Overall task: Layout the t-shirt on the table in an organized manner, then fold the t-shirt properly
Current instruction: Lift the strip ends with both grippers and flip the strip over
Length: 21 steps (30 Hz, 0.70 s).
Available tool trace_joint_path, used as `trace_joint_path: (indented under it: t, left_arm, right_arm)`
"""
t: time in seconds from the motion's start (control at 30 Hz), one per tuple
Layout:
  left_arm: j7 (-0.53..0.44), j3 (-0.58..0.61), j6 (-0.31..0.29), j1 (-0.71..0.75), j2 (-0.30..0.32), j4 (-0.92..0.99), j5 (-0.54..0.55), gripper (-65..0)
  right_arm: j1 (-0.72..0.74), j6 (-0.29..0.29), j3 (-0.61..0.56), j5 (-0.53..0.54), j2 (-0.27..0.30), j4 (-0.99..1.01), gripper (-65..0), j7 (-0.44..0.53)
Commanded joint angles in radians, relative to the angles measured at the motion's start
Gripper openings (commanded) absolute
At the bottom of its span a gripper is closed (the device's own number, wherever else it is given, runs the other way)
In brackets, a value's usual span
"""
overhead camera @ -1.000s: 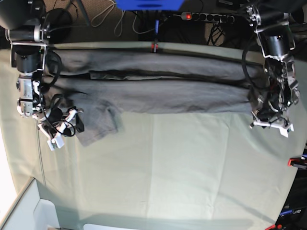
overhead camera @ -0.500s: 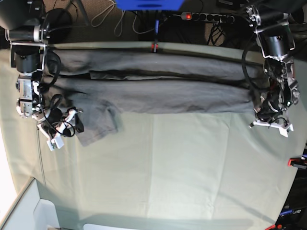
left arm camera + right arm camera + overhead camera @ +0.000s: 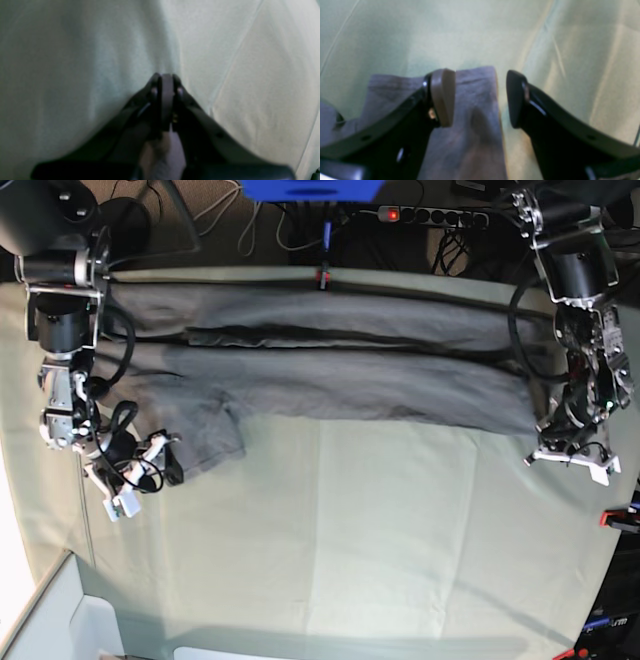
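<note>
At the table's [image 3: 400,530] far corners, our left gripper [image 3: 163,82] has clamped the t-shirt [image 3: 330,380]; right gripper [image 3: 480,97] gapes over its sleeve

- Ahead of the left claw [image 3: 163,82], its jaws pressed together: bare surface [image 3: 400,540], nothing standing in the way.
- Between the spread jaws of the right claw [image 3: 480,96]: a flap of the shirt [image 3: 330,375]; bare cloth beyond.
- Behind both claws, the shirt lies as a long band along the surface's far edge.
- A red clamp [image 3: 322,278] sits on that far edge.
</note>
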State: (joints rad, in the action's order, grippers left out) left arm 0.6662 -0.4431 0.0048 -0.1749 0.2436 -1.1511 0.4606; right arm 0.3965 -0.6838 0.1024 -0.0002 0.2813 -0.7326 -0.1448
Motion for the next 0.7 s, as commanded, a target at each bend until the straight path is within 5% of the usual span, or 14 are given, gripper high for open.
trace_joint_path:
  t: [0.0,0.1,0.33,0.5,0.67]
  left_arm:
    - [-0.018,-0.004,-0.001,-0.018,0.015,-0.016,0.004,-65.0]
    - [-0.018,-0.004,-0.001,-0.018,0.013,-0.013,0.004,-65.0]
    - [-0.018,-0.004,-0.001,-0.018,0.013,-0.008,0.004,-65.0]
    - [-0.02,-0.004,-0.001,-0.018,0.013,-0.008,0.004,-65.0]
    - [-0.023,-0.004,-0.001,-0.019,0.015,-0.007,0.002,-65.0]
  right_arm:
    - [0.037,-0.011,0.003,0.013,0.014,0.011,-31.7,0.023]
    - [0.088,0.052,0.003,0.013,0.017,0.147,-31.6,0.026]
    - [0.109,0.052,-0.011,0.013,0.02,0.253,-31.7,0.103]
    - [0.084,0.052,-0.157,0.013,0.019,0.247,-32.4,0.107]
    - [0.088,0.054,-0.192,0.013,0.016,0.249,-42.9,0.107]
